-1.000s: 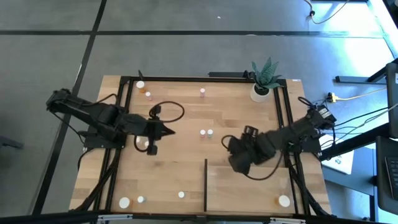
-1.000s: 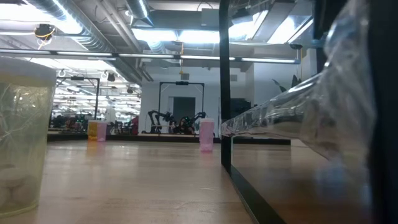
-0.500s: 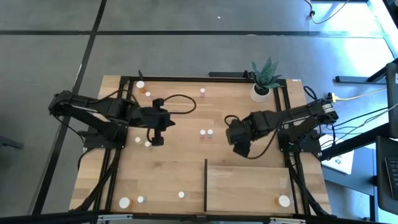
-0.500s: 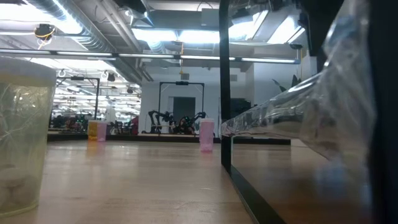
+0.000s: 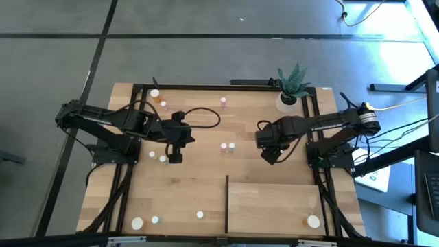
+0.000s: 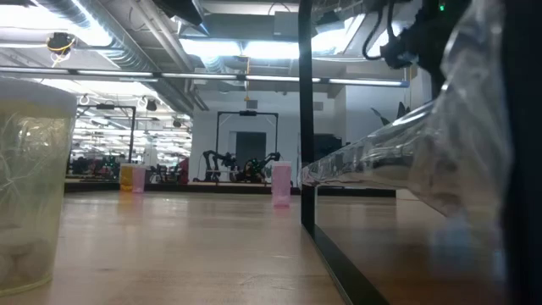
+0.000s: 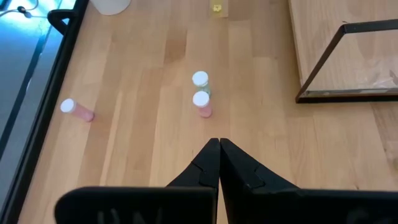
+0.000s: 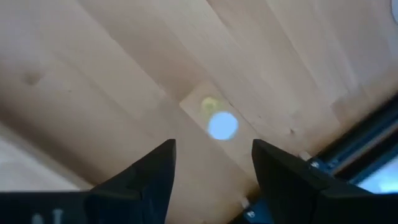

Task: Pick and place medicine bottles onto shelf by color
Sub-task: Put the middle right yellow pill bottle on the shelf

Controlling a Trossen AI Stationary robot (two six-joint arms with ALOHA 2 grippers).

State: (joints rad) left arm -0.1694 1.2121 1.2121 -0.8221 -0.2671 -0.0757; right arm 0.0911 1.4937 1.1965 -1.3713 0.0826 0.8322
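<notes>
Right claw (image 8: 211,163) agape above table (image 8: 112,74)

tabletop (image 5: 206,130): pale planked wood, smooth, faint sheen | shelf (image 5: 274,206): light wood, thin dark metal-looking edge | medicine bottles (image 7: 201,103): glossy plastic, white caps | left gripper (image 7: 219,144): matt black plastic | plant pot (image 5: 286,103): smooth white

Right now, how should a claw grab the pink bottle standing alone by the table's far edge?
Grip the pink bottle by its round body just under the white cap, coming straight down. It stands upright with bare wood all round, leaving room on either side. The left claw is shut and must open first.
</notes>
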